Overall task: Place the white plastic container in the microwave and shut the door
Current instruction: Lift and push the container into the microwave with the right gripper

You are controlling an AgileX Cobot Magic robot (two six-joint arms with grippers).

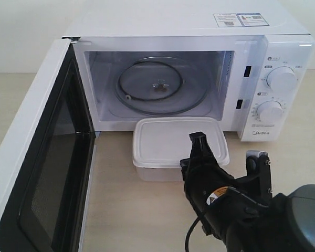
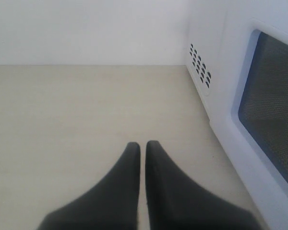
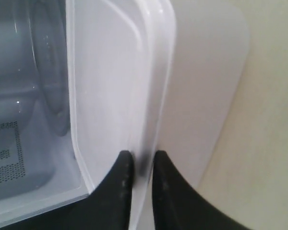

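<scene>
The white plastic container (image 1: 168, 139) is in front of the microwave (image 1: 199, 23), just before its open cavity. Whether it rests on the table I cannot tell. My right gripper (image 1: 199, 152) comes from the near side and is shut on the rim of the container's near edge (image 3: 110, 72). One finger lies on the lid and the other under the rim; the gripper (image 3: 143, 155) shows this clearly in the right wrist view. The door (image 1: 37, 157) is swung wide open at left, its black inner face showing. The glass turntable (image 1: 157, 86) is bare. My left gripper (image 2: 142, 145) is shut on nothing, low over the table beside the door's outer window (image 2: 273, 110).
Two round dials (image 1: 281, 79) sit on the panel right of the cavity. The open door stands as a wall along the left of the work area. Vent holes (image 2: 200, 64) mark the microwave's side near my left gripper. The light wooden table (image 1: 126, 210) stretches before the microwave.
</scene>
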